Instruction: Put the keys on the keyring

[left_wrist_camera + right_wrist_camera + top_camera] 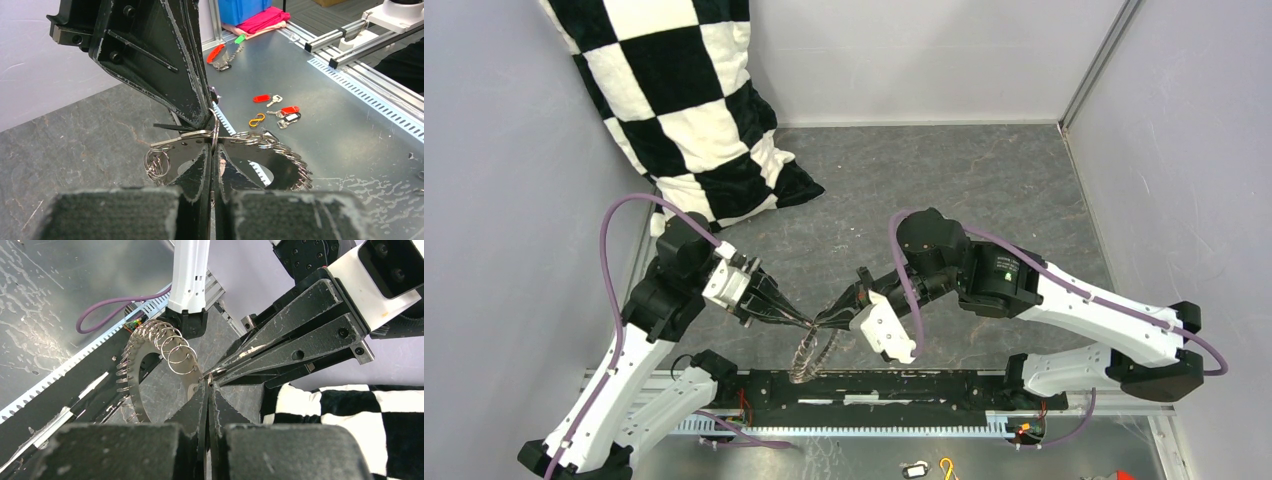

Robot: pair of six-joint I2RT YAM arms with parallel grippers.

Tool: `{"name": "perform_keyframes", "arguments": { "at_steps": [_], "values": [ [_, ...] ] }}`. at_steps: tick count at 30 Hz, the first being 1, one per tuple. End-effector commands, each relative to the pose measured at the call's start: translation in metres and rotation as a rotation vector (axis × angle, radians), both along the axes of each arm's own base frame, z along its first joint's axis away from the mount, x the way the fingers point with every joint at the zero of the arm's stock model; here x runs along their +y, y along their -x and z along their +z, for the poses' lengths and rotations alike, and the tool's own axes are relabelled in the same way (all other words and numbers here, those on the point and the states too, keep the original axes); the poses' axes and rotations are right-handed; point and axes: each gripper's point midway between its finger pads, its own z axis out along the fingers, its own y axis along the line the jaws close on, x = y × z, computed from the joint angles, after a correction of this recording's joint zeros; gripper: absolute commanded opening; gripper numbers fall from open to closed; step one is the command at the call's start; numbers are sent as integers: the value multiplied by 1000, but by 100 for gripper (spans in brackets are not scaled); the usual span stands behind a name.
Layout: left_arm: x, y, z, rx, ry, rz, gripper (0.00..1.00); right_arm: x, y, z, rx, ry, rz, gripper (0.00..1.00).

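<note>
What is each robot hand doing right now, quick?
Left gripper: shut on the keyring.
Right gripper: shut on the keyring too.

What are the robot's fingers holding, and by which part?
The keyring: the left gripper and the right gripper both pinch its upper rim at one spot.

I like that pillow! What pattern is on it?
Black and white checks on the pillow, clearest from the top camera.

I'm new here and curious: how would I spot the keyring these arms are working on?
Find the checked pillow at the back left, then come forward to where the left gripper and right gripper meet tip to tip. Pinched between them hangs the keyring: a thin grey hoop fringed all round with small wire rings, like a toothed wheel.
</note>
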Motion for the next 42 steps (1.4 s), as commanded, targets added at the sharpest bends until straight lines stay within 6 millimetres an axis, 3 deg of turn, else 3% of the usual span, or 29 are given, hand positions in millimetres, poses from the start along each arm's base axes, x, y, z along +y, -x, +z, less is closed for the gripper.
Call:
{"name": "perform_keyframes", "arguments": {
  "at_steps": [1,11,26,42],
  "values": [
    [-2,-4,-6,54,-33,29,2,5,7,17,-24,-51,35,0],
    [-2,-8,-13,53,-56,69,2,10,6,25,-23,-86,32,0],
    [0,-7,-20,-15,-78,85,2,20,2,13,8,-51,17,0],
    [0,-4,-18,-79,-68,93,2,32,-37,-18,-17,36,-189,0]
  ]
}}
